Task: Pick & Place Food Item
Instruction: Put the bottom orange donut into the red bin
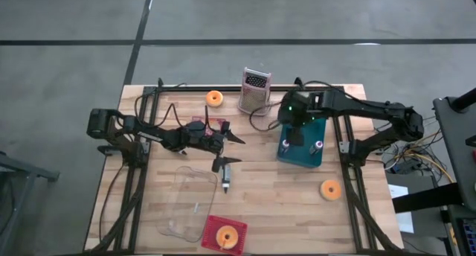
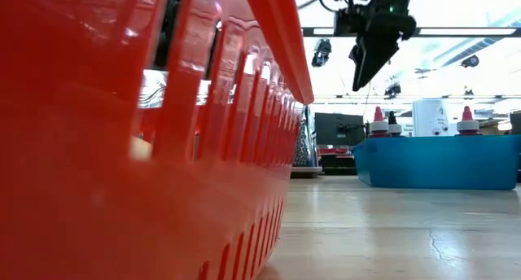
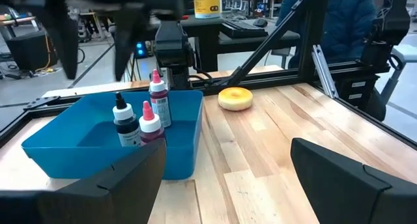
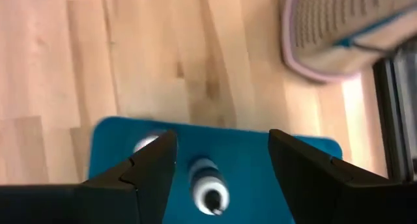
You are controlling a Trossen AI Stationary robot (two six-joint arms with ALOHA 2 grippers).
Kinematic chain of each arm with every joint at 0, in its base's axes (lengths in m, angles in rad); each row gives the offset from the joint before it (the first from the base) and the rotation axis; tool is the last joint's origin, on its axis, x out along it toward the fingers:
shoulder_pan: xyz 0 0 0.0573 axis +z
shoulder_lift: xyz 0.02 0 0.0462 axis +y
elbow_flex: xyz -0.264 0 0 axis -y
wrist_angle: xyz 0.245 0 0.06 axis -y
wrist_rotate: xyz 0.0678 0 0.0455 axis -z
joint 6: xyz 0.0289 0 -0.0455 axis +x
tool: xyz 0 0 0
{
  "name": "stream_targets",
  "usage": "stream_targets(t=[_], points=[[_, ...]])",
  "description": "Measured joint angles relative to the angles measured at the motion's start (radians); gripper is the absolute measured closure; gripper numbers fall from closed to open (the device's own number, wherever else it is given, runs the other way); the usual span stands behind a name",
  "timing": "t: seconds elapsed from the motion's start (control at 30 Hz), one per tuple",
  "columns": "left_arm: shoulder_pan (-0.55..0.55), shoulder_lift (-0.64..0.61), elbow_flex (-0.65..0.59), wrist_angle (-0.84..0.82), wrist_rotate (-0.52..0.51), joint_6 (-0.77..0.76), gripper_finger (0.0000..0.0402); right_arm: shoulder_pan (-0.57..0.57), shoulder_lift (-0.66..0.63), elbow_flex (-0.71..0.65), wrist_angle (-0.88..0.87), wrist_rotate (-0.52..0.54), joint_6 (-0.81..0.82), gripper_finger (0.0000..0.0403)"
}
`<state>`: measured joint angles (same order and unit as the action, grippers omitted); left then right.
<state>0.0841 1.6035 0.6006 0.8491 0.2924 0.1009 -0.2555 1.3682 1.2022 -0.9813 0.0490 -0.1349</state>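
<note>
Three orange donuts show in the high view. One donut (image 1: 215, 98) lies at the table's far side, one (image 1: 330, 189) (image 3: 235, 98) near the right edge, and one (image 1: 227, 237) sits inside a red basket (image 1: 212, 228) (image 2: 163, 150) at the near edge. My left gripper (image 1: 232, 152) (image 3: 225, 172) stands open at mid-table, level, pointing toward the table's right, with nothing between its fingers. My right gripper (image 1: 296, 135) (image 4: 221, 152) (image 2: 370, 64) hangs open above a blue bin (image 1: 301, 158) (image 3: 186, 136), pointing steeply down, clear of the bottles in it.
The blue bin holds several small bottles (image 3: 140, 123) (image 4: 207, 185). A metal grater (image 1: 255, 88) stands at the far edge. A clear plastic container (image 1: 190, 204) lies near the basket, and a small object (image 1: 225, 180) lies beside it. Cables run along the far side.
</note>
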Motion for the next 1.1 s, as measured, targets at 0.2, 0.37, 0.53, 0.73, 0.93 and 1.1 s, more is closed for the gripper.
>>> stream_targets(t=[0.2,0.37,0.53,0.73,0.93,1.1], points=[[0.000,0.000,-0.001,-0.027,0.003,0.019,0.0069,0.169,0.000,0.006,0.032,0.064,0.051,0.0168],[0.000,0.000,-0.001,-0.051,0.003,0.019,0.0069,0.308,0.000,-0.015,0.099,0.105,0.104,0.0168],[0.000,-0.001,-0.001,-0.076,0.003,0.020,0.0069,0.439,0.000,-0.029,0.098,0.163,0.179,0.0168],[0.000,-0.004,-0.001,-0.076,0.003,0.023,0.0069,0.565,0.006,-0.036,0.103,0.183,0.276,0.0168],[0.000,-0.004,-0.001,-0.076,0.003,0.023,0.0069,0.655,0.025,-0.040,0.098,0.217,0.388,0.0168],[0.000,-0.004,-0.001,-0.076,0.003,0.023,0.0069,0.715,0.051,-0.040,0.058,0.216,0.497,0.0168]])
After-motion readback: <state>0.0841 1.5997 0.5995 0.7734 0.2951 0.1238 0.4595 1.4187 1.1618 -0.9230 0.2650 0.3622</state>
